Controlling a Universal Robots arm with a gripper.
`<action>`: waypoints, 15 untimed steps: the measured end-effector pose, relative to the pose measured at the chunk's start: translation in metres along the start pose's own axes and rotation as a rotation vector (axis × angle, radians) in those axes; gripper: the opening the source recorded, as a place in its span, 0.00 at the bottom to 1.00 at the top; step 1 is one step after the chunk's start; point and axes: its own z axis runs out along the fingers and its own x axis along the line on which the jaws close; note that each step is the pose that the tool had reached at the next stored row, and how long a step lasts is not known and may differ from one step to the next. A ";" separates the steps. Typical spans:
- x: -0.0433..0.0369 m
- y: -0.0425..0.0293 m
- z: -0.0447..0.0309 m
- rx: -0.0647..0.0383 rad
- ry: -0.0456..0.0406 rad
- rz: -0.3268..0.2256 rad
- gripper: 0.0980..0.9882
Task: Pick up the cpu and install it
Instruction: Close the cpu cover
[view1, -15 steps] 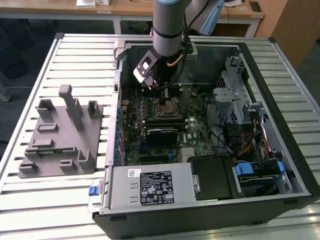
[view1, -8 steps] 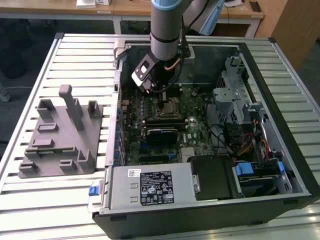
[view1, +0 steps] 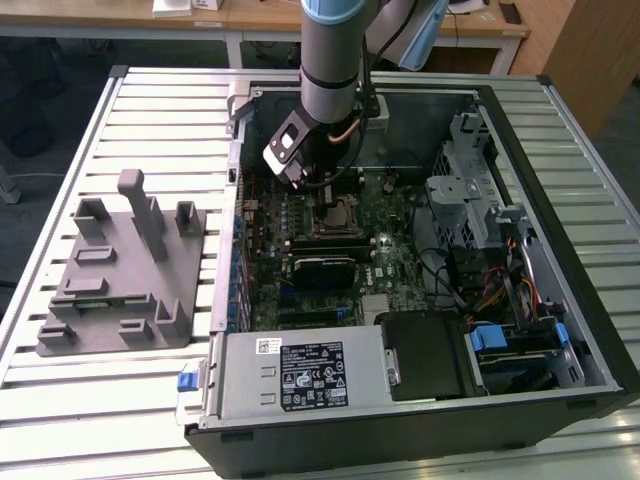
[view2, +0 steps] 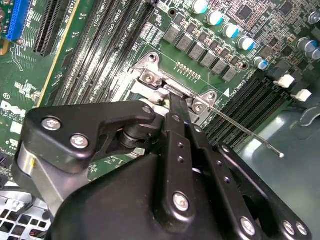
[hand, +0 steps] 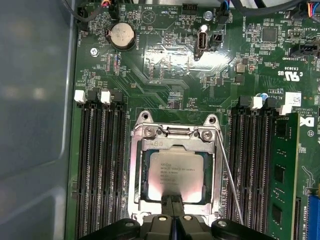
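The cpu (hand: 176, 172) is lying flat in the open socket (hand: 136, 175), and the tool (hand: 175, 201) is hovering at its edge, jaws pinched together, seemingly gripping nothing. Light, stiff but delicate, the chip is asking for an edge grip only.

Exterior view: high, oblique, distant, over black computer case (view1: 400, 440). First wrist view: close, straight down on green motherboard (hand: 165, 65). Second wrist view: closer, slanted past black gripper (view2: 172, 102). Both share silver socket frame (hand: 137, 165) (view2: 150, 75).
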 end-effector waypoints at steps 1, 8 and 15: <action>0.0001 0.0000 -0.0007 0.000 0.0004 0.000 0.02; 0.0001 0.0027 -0.0050 0.000 0.0001 0.000 0.02; -0.0004 0.0142 -0.0050 0.000 0.0000 0.000 0.02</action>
